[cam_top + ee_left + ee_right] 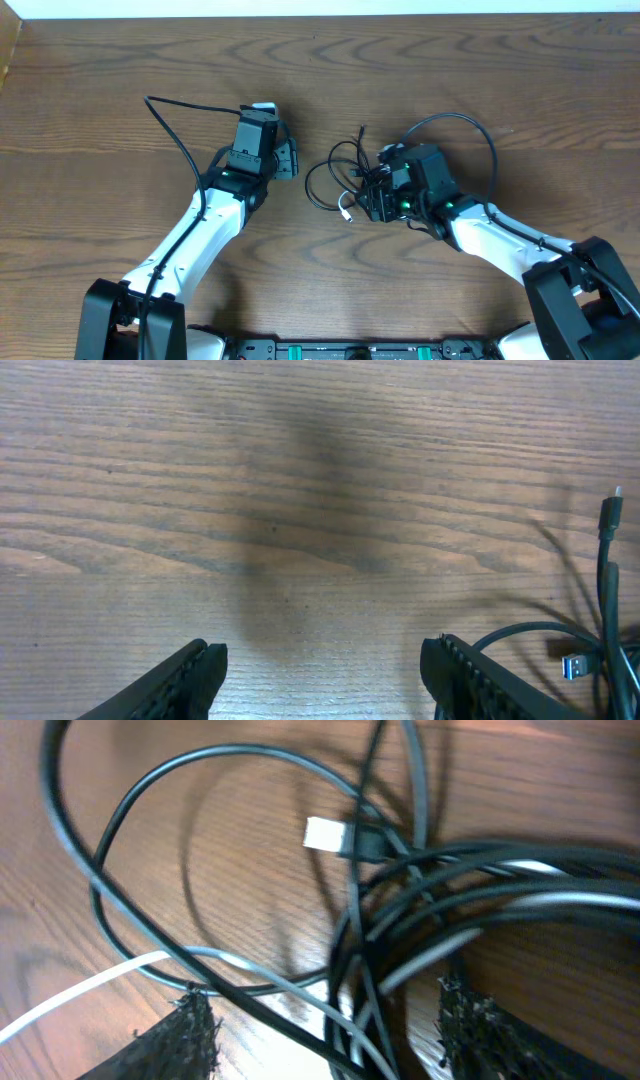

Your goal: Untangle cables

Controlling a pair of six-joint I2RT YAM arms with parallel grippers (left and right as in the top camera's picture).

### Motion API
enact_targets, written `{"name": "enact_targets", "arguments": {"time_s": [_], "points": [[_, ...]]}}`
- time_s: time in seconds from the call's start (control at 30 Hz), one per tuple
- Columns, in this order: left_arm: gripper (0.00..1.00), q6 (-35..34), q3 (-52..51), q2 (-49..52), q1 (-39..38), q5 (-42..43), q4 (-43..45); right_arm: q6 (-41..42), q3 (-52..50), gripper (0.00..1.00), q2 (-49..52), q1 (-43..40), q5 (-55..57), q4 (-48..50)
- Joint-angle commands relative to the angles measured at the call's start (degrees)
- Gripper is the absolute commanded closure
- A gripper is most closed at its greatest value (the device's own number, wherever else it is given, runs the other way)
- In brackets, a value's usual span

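Right claw gapes wide over the tangled cables, black coils and a white one lying between its fingers at tabletop centre. Left claw, also wide, hovers left of them, holding nothing.

cables crowd right gripper, open table elsewhere

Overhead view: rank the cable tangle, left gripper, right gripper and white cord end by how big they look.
1. cable tangle, the widest spread.
2. left gripper and right gripper: they look about alike, so I won't rank one over the other.
3. white cord end, the smallest.
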Motion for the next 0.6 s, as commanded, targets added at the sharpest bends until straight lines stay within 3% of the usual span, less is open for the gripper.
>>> {"name": "enact_targets", "arguments": {"time_s": [0.0,0.07,0.17,0.2,0.4,0.53,0.57], "points": [[0.31,0.9,0.6,-1.0,0.3,-1.8,-0.1,-7.2,4.6,0.34,2.3,2.4,-0.5,-2.8],[0.31,0.9,0.6,-1.0,0.3,-1.8,-0.1,-8.6,7.2,0.41,3.7,3.2,0.6,-5.8],[0.31,0.9,0.6,-1.0,0.3,-1.8,-0.2,-9.5,10.0,0.58,4.8,3.4,2.7,-10.2],[0.30,0.9,0.6,-1.0,0.3,-1.8,-0.2,-9.5,10.3,0.59,4.8,3.4,2.7,-10.8],[0.30,0.9,0.6,-1.0,0.3,-1.8,-1.1,-9.4,14.5,0.57,1.3,2.6,2.7,-20.3],[0.30,0.7,0.6,-1.0,0.3,-1.7,-1.8,-9.2,18.9,0.42,-5.7,1.0,4.8,-30.3],[0.30,0.7,0.6,-1.0,0.3,-1.7,-1.9,-8.2,19.4,0.35,-7.3,0.4,7.4,-32.3]]}}
